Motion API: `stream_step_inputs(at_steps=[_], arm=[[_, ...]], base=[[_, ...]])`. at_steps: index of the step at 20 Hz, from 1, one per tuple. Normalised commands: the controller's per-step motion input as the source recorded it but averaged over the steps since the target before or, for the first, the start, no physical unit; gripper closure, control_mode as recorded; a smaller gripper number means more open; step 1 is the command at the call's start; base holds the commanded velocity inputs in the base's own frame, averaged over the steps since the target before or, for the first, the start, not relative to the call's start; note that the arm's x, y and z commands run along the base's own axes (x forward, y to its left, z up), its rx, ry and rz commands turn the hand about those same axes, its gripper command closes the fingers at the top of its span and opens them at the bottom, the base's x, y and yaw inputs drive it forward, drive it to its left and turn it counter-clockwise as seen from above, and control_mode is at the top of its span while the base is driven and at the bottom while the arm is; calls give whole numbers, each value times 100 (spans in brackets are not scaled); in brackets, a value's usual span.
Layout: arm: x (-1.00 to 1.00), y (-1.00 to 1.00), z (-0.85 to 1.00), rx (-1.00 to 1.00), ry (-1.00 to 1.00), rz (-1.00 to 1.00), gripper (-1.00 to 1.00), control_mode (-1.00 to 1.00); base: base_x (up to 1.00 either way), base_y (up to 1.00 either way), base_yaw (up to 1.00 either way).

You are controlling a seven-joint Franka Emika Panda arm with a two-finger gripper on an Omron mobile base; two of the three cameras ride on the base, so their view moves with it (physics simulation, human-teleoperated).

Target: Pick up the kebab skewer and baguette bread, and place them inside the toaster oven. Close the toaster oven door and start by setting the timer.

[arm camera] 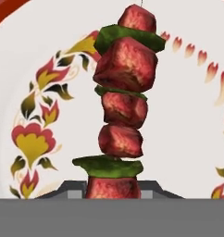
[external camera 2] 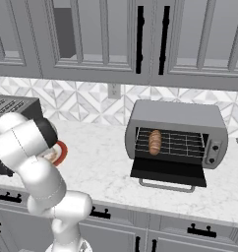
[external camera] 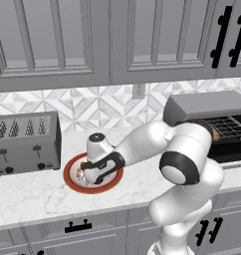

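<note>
Red-brown meat chunks and green pepper slices fill my hand view: the kebab skewer (arm camera: 123, 106) lies on the flowered plate (arm camera: 188, 120), directly below the gripper (arm camera: 113, 192). Its long axis runs straight up that picture, from between the finger tips at the bottom edge toward the far chunk at the top, tilted only a touch to the right. The lowest chunk sits right between the two dark tips, so the stick lies crosswise to the closing line, which I judge to be the alignment a pinch needs.

I cannot tell whether the jaws are parted or already pressing on the meat; the tips are mostly hidden behind the food.

From the left base view, the gripper (external camera: 92, 172) is down over the red-rimmed plate (external camera: 72, 182) on the marble counter (external camera: 28, 194), just beside the silver toaster (external camera: 25, 142). Well to the right stands the toaster oven (external camera 2: 177, 133), its door (external camera 2: 167, 172) dropped open, the baguette bread (external camera 2: 154, 141) resting on the wire rack inside. The skewer will have to travel across that counter stretch to join it.
</note>
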Motion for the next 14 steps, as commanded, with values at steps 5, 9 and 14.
stream_step_inputs(at_steps=[5,9,14], arm=[[-26,-15,28,6,0,3,100,-100],[-28,-34,55,5,-1,0,100,-100],[-22,-65,66,5,-1,0,100,-100]], base=[[0,0,0],[0,0,0],[0,0,0]])
